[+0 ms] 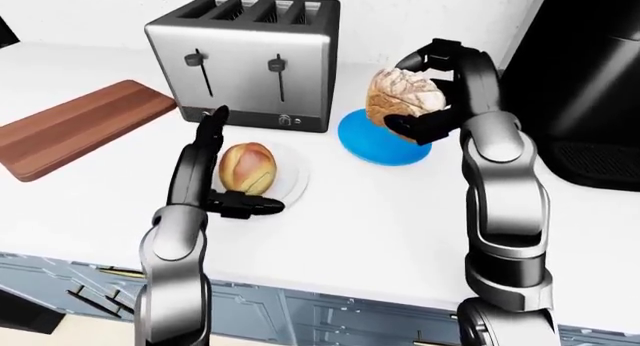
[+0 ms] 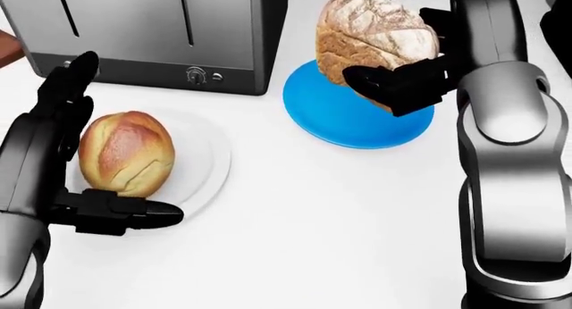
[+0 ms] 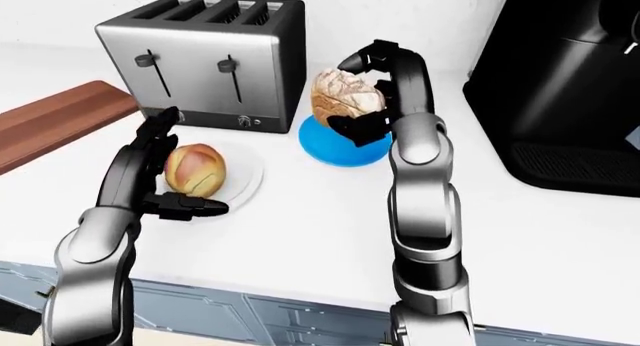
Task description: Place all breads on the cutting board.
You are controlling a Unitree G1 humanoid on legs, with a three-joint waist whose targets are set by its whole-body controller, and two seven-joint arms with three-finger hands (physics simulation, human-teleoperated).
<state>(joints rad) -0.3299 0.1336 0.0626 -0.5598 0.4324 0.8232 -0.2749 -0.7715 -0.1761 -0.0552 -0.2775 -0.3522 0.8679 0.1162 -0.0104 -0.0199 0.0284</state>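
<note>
Left hand (image 2: 67, 151) sits at the left of the head view with fingers spread: two point up along the left side of the small bread roll (image 2: 125, 153), and the thumb lies under the roll's lower edge, pointing right. Whether the fingers touch the crust cannot be told; they stand about the roll and are not closed on it. Roll rests on a white plate (image 2: 207, 163), which lies flat on the white counter (image 2: 313, 215).

Cutting board (image 1: 75, 125), reddish-brown wood, lies at the left of the left-eye view on the same counter, well apart from both breads and bare. Toaster (image 1: 250, 57), steel with four slots, two levers and two knobs, stands upright in the upper middle of that view, just above the white plate.

Blue plate (image 2: 349, 118) lies right of the toaster, flat on the counter. Large crusty loaf (image 2: 371, 34) is held above the blue plate, clear of it. Right hand (image 2: 416, 48) is clamped round the loaf: thumb across the lower face, fingers curled over the top and right side. Right forearm runs down the right side of the head view.

Black appliance (image 3: 565, 91) fills the upper right of the right-eye view, standing on the counter. Wall above the counter is plain white. Grey cabinet fronts (image 1: 330, 320) with handles show along the bottom of the left-eye view.
</note>
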